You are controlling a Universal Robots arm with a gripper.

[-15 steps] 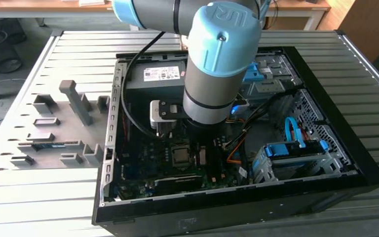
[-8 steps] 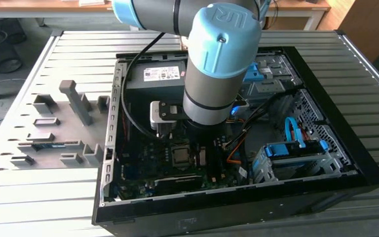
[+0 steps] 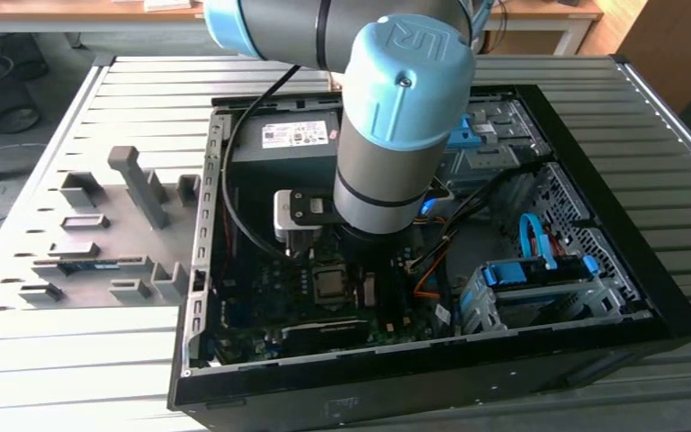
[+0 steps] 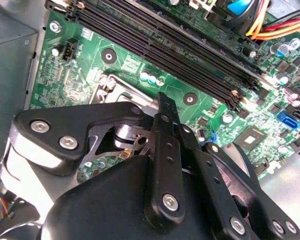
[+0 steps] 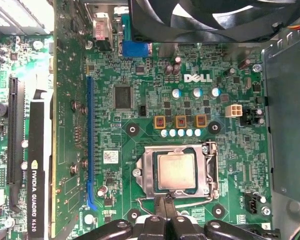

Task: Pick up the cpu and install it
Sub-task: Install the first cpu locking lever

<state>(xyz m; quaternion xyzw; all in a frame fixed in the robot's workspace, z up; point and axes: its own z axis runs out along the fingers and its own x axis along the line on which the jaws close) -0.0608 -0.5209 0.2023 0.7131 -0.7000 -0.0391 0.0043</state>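
Observation:
The cpu (image 5: 176,171) is a small square chip with a silver-grey top. It lies flat inside the metal socket frame (image 5: 147,172) on the green motherboard (image 5: 220,145). In the exterior view the cpu (image 3: 327,283) shows just below the arm's wrist, inside the open computer case (image 3: 442,378). My gripper (image 5: 165,206) hovers at the edge of the socket frame, beside the cpu and apart from it. Its black fingers (image 4: 166,107) are pressed together with nothing between them. My gripper (image 4: 165,102) stands above the board near the socket corner.
Long black memory slots (image 4: 190,45) run beside the socket. A graphics card (image 5: 37,165) and a fan (image 5: 205,17) border the board. A grey power-supply box (image 3: 285,135), a blue drive cage (image 3: 538,274) and orange cables (image 4: 270,22) crowd the case. A grey fixture plate (image 3: 105,234) lies at the exterior view's left.

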